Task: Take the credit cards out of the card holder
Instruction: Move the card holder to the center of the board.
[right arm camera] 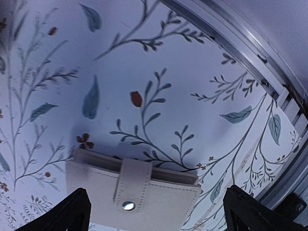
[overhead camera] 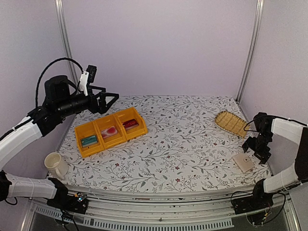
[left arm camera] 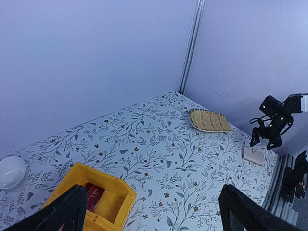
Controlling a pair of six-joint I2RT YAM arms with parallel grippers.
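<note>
The card holder [overhead camera: 243,162] lies closed near the table's front right corner, whitish, with a strap and metal snap [right arm camera: 128,205]. It also shows small in the left wrist view [left arm camera: 253,155]. My right gripper [overhead camera: 257,150] hovers just above it, open and empty, with the holder between its fingertips [right arm camera: 72,214]. A teal card [overhead camera: 89,140], a pink card [overhead camera: 110,132] and a red card [overhead camera: 130,124] each lie in a compartment of the yellow bins [overhead camera: 119,117]. My left gripper [overhead camera: 111,102] is raised above the bins, open and empty; the red card [left arm camera: 93,195] shows below it.
A woven straw basket [overhead camera: 231,122] sits at the right, behind the card holder. A cream mug [overhead camera: 55,165] stands at the front left. The table's right edge and metal rail [right arm camera: 269,72] run close beside the holder. The walls enclose the back and sides.
</note>
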